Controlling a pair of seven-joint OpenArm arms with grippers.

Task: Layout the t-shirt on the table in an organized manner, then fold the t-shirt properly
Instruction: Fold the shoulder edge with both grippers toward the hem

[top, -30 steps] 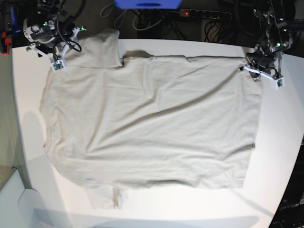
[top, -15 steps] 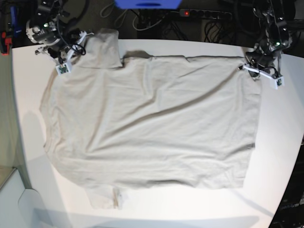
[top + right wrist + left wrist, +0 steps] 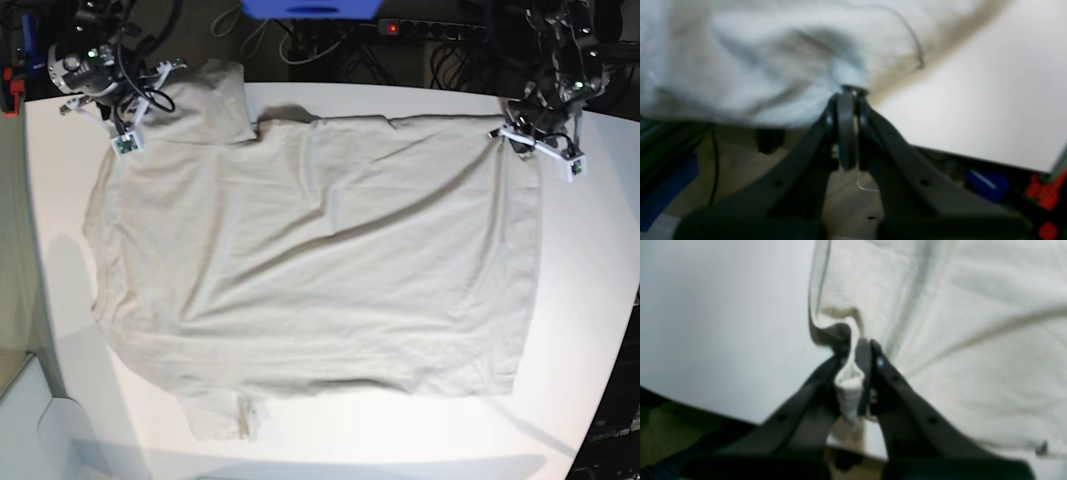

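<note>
**tabletop_tim:** So where's your shirt sitting right now?

**foldbot_fan:** Spread nearly flat across the table (image 3: 590, 300), long axis running side to side in the base view, collar end toward that view's left, hem toward its right. The t-shirt (image 3: 320, 260) has one sleeve poking off the far edge at top left and the other poking out toward the front edge.

**tabletop_tim:** And your grippers?

**foldbot_fan:** Both sit on the far edge. Your left gripper (image 3: 857, 353) is pressed together with a bunched ridge of cloth pinched between its jaws, at the far hem corner. Your right gripper (image 3: 848, 95) has its jaws closed too, tips buried in fabric up by the far sleeve. The blur hides how much cloth it caught, but it looks like a pinch.

**tabletop_tim:** Which way from there?

**foldbot_fan:** The whole body of the shirt lies toward the near edge from both pinches. I'd guess you carry that far edge over toward the front, both arms moving in parallel.
</note>
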